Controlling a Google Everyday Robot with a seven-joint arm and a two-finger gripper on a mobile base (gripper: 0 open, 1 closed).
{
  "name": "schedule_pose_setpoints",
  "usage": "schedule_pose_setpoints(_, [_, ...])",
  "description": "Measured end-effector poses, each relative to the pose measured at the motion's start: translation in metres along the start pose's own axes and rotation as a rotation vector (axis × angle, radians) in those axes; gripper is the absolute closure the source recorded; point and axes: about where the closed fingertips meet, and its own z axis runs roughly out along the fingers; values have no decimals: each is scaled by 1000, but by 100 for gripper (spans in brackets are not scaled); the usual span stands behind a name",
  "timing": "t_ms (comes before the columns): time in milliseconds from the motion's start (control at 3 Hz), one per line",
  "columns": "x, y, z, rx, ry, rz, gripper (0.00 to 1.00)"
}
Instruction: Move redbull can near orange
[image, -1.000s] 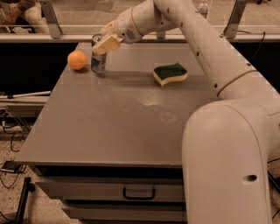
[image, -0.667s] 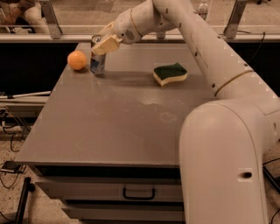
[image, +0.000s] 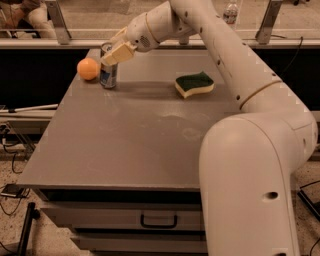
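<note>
Little has moved — the gripper (image: 117, 52) is opening around the redbull can (image: 108, 76) near its top, leaving it upright on the table (image: 130, 145) — just beside the orange (image: 88, 69).

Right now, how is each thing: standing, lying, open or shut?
can: upright, beside the orange.
orange: resting on the table.
sponge: lying flat, green side up.
drawer: shut.
end effector: at the can's top.

The orange (image: 88, 69) hems the redbull can (image: 108, 78) leftward, gripper (image: 109, 51) jaws at top; rightward free.
</note>
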Motion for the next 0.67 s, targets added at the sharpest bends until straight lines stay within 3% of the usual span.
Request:
schedule_pose_setpoints(333, [0,1,4,-6,-1,0,0])
schedule_pose_setpoints(667, [0,1,4,-6,-1,0,0])
